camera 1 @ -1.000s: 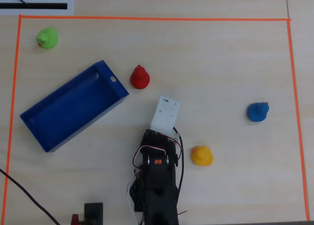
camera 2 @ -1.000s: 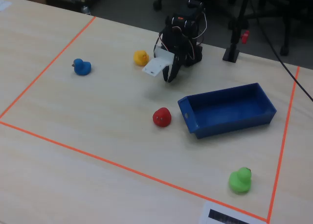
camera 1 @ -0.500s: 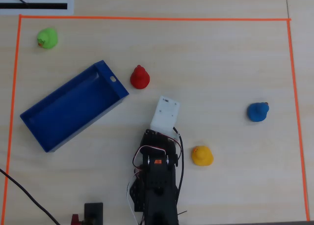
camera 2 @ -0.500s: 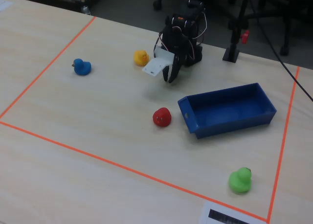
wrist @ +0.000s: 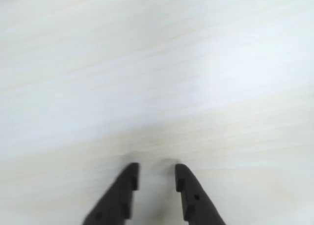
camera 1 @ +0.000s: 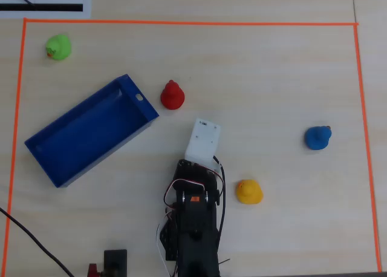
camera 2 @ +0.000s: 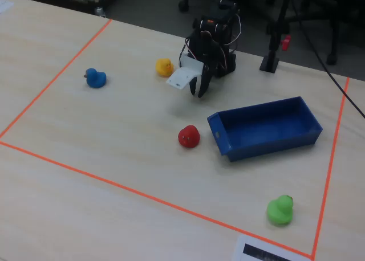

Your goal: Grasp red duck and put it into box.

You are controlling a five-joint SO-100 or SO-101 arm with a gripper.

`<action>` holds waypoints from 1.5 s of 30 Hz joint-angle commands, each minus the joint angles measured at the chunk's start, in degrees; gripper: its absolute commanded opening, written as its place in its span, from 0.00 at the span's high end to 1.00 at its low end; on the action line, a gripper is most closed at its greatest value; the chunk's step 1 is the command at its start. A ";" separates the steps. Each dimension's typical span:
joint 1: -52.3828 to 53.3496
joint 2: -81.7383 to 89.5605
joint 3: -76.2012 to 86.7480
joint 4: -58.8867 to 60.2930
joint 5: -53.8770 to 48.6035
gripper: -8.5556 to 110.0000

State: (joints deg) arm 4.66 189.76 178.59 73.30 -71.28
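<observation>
Inside the orange tape border (camera 1: 187, 23) on the pale wooden table (camera 1: 266, 77) stand four toy ducks, one of each colour: the red duck (camera 1: 172, 95), a green duck (camera 1: 58, 47), a blue duck (camera 1: 317, 138) and a yellow duck (camera 1: 248, 192). There is one box (camera 1: 63, 168), dark blue and open-topped, lying at a slant with a small white mark on the end wall nearest the red duck. One arm (camera 1: 193, 222) stands at the lower edge of the overhead view, folded in close to its base, with a white camera housing (camera 1: 204, 141) at its front end. In the fixed view the gripper (camera 2: 200, 90) hangs tip-down just above the table in front of the base. The wrist view shows its two dark fingers (wrist: 128, 178) slightly apart, with a narrow gap and only bare, blurred wood between and ahead of them. The red duck sits upright on the table, well apart from the jaws and farther out from the base, just beside the marked end of the box but not touching it.
</observation>
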 commanded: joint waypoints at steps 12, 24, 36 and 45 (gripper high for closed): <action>4.31 -45.62 -36.04 -18.72 2.64 0.66; -0.79 -82.62 -64.69 -21.97 5.45 0.65; -5.89 -96.50 -66.88 -28.65 8.09 0.65; -5.54 -104.33 -67.76 -35.24 7.73 0.66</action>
State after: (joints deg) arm -1.14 86.13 113.64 40.17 -63.11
